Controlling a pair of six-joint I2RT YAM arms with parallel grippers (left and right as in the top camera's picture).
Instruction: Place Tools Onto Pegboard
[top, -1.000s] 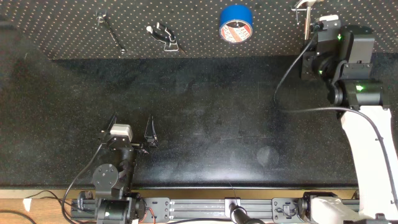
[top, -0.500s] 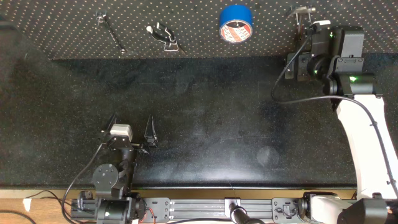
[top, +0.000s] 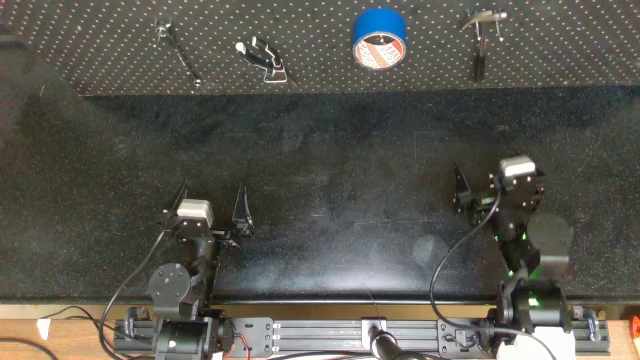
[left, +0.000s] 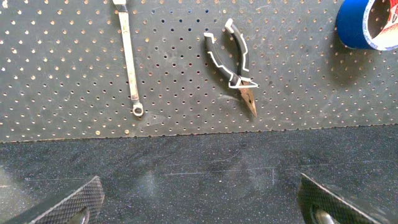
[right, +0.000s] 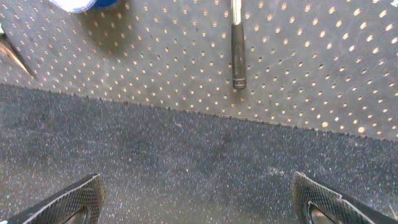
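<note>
Four tools hang on the dark pegboard (top: 90, 60) at the far side: a wrench (top: 178, 50), black-handled pliers (top: 263, 58), a blue tape roll (top: 380, 38) and a hammer (top: 481, 40). My left gripper (top: 212, 210) is held well above the near left of the mat, open and empty. The left wrist view faces the wrench (left: 129, 56), pliers (left: 233, 65) and tape roll (left: 368, 22). My right gripper (top: 498, 195) sits near the front right, open and empty. In the right wrist view the hammer (right: 236, 43) handle hangs straight ahead on the board.
A black mat (top: 340, 170) covers the table between the arms and the pegboard. Cables loop beside each arm base along the front edge.
My right arm has drawn back from the pegboard's hammer spot to the near right of the table. The hammer stays hanging on the board. The left arm has not moved.
</note>
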